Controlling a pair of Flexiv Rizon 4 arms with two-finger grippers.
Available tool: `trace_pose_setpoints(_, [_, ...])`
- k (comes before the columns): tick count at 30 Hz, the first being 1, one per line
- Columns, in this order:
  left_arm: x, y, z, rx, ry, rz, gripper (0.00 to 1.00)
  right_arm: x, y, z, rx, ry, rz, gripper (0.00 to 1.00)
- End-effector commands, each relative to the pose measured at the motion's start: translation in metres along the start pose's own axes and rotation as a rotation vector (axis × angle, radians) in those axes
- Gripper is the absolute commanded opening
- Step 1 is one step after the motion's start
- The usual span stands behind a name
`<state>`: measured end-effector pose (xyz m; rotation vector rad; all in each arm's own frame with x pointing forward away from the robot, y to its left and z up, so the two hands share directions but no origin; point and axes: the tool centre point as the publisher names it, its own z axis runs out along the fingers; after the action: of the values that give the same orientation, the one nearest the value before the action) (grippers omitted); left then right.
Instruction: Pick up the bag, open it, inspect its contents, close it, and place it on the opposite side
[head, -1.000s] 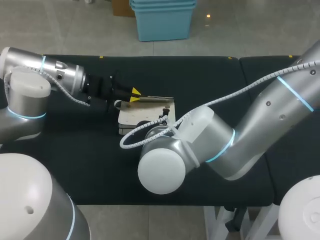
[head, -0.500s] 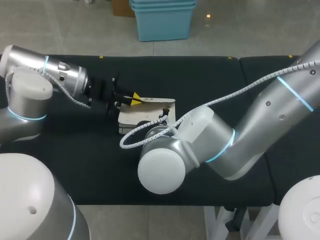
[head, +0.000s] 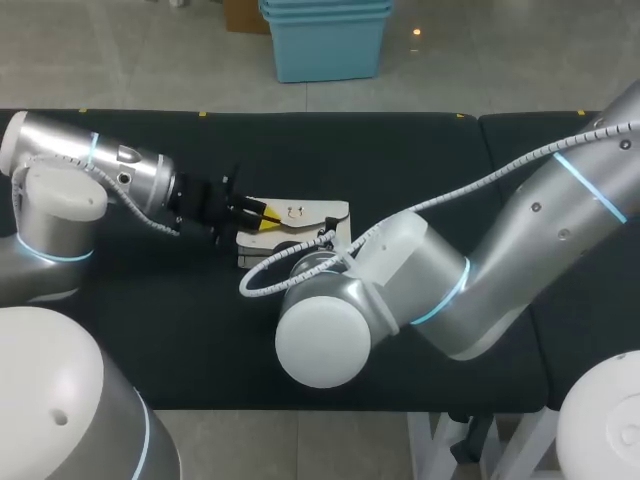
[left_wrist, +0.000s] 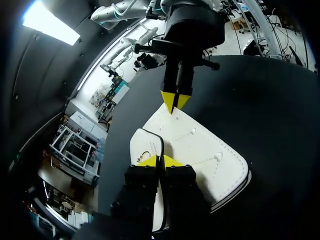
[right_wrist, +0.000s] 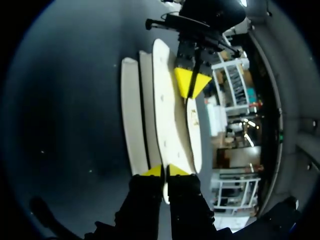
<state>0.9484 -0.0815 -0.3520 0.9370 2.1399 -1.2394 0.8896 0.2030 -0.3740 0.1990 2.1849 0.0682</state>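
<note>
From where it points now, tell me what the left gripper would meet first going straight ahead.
The white bag the left gripper pinches; past it, probably the right gripper at the far edge, depth unclear.

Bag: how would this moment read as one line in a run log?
bag: on table | left claw: shut on bag's left end | right claw: shut on bag's opposite end

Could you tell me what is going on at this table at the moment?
Both arms are working on a white bag lying near the middle of the black table. The left gripper pinches one end of the bag's flap, and the right gripper pinches the edge of the bag's body at the opposite end, facing it. The flap lies low over the bag's body, which rests on the table, so the bag looks close to shut.
</note>
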Motion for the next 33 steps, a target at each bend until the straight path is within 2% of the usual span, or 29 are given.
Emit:
trace_pose_setpoints(1, [-0.001,0.0,-0.004,0.005,-0.014,0.004,0.0,0.002,0.0,0.001,0.002,-0.003,-0.001,0.0])
trace_pose_setpoints(7, [-0.001,0.001,-0.006,-0.001,-0.011,0.01,0.0,0.002,0.0,0.001,0.002,-0.003,-0.001,0.0])
trace_pose_setpoints(19, [0.005,-0.004,0.011,0.012,-0.009,-0.008,0.0,0.002,0.0,0.001,0.002,-0.003,-0.001,0.0])
trace_pose_setpoints(28, [0.004,0.013,0.001,-0.029,-0.024,-0.039,0.0,0.002,0.0,0.001,0.002,-0.003,-0.001,0.0])
trace_pose_setpoints(33, [0.001,0.003,-0.001,-0.005,-0.031,-0.034,0.0,0.002,0.0,0.001,0.002,-0.003,-0.001,0.0])
